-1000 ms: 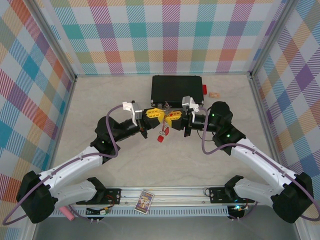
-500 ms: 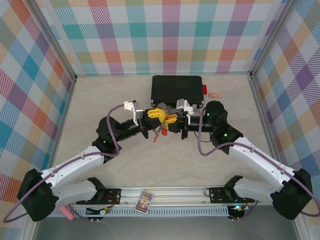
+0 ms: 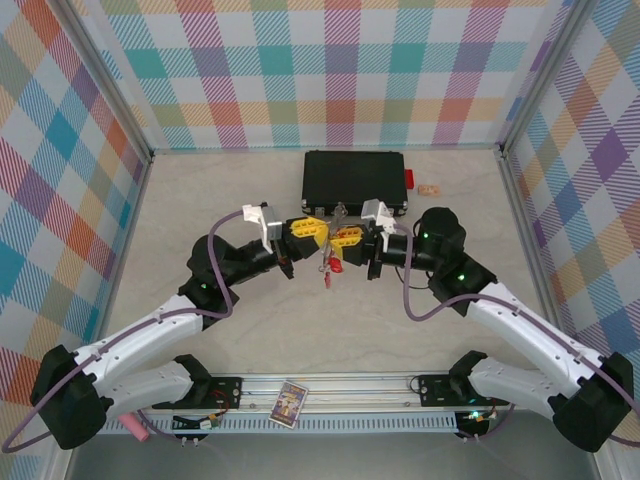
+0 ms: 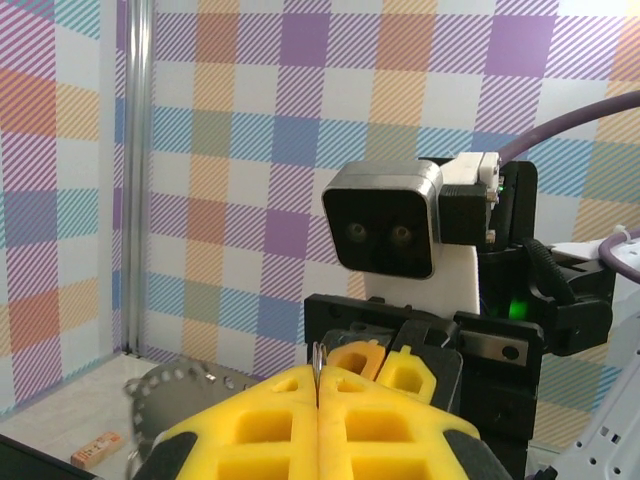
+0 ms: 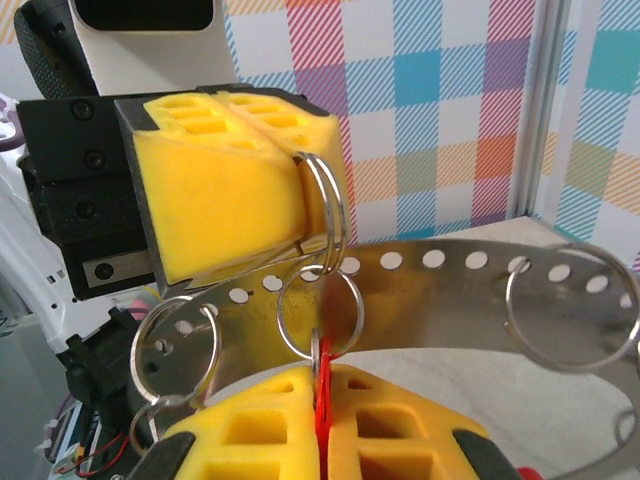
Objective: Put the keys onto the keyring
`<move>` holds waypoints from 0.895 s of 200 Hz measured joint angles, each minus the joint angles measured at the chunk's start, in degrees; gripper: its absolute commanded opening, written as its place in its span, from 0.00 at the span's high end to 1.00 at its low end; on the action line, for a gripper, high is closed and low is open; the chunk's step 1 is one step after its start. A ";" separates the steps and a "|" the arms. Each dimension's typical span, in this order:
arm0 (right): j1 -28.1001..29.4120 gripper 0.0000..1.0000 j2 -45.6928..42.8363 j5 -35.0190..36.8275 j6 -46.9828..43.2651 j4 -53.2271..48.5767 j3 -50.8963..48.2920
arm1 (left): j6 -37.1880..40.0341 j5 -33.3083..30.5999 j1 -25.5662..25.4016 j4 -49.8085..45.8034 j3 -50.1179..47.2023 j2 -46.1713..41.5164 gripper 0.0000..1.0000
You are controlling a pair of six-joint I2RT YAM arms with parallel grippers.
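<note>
Both arms have barely moved since half a second ago | left gripper [image 3: 318, 228] pressed shut, pinching the keyring [image 5: 338, 205] | keys [image 3: 334, 265] dangle between, midair | right gripper [image 3: 340, 238] clamped on a red sliver, probably one of the keys | threading looks unfinished; realign next.

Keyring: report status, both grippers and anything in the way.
Left gripper shut on keyring split ring. Right gripper shut on red-tagged key. Key's ring overlaps the keyring; threaded or not, cannot tell. Nothing blocking seen.
</note>
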 measured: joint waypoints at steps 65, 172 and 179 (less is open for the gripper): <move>0.00 1.00 -0.92 1.77 -1.33 -3.78 0.02 | 1.44 0.09 0.00 -2.60 -0.15 -0.20 1.00; -0.02 1.00 -0.76 2.62 -3.56 -8.70 3.06 | 5.31 1.16 0.00 -8.87 -0.24 -1.46 1.00; -0.02 1.00 -0.66 2.62 -3.63 -8.83 3.15 | 5.49 1.27 0.00 -9.29 -0.24 -1.46 1.00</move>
